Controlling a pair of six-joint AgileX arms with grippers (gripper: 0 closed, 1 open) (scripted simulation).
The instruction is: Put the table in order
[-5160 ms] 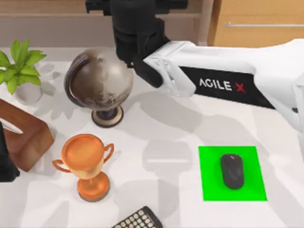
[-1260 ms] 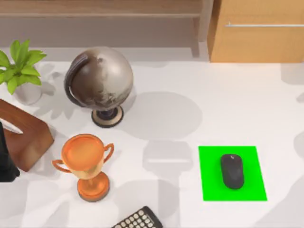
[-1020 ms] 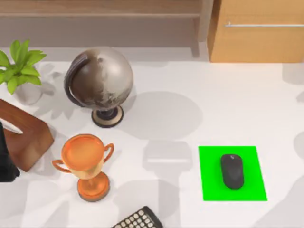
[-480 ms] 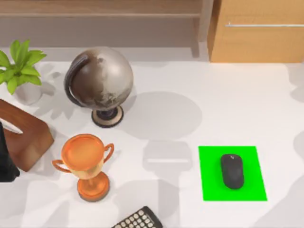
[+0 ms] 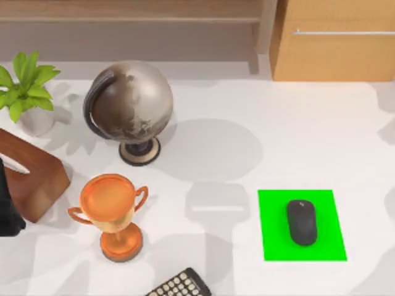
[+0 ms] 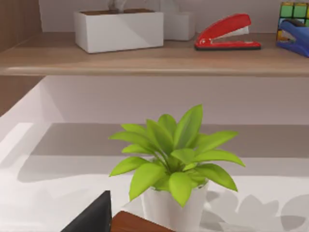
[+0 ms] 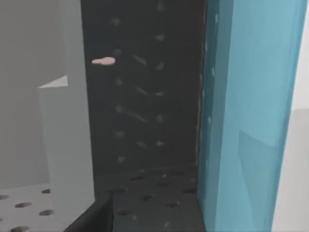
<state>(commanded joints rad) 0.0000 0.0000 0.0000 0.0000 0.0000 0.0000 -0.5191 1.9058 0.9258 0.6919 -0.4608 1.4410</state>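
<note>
white table (image 5: 247, 123) spreads across the top view; mouse (image 5: 302, 222) lies on the green mat (image 5: 274, 209) toward the right, its long axis running near to far. right arm looks nearer it; i cannot tell either gripper's finger state.

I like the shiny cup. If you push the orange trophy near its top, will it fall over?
Probably. The trophy stands tall on a small round foot, with a wide bowl above, so it looks top-heavy. Its glossy surface may be slippery, and its thin handles might snag.
</note>
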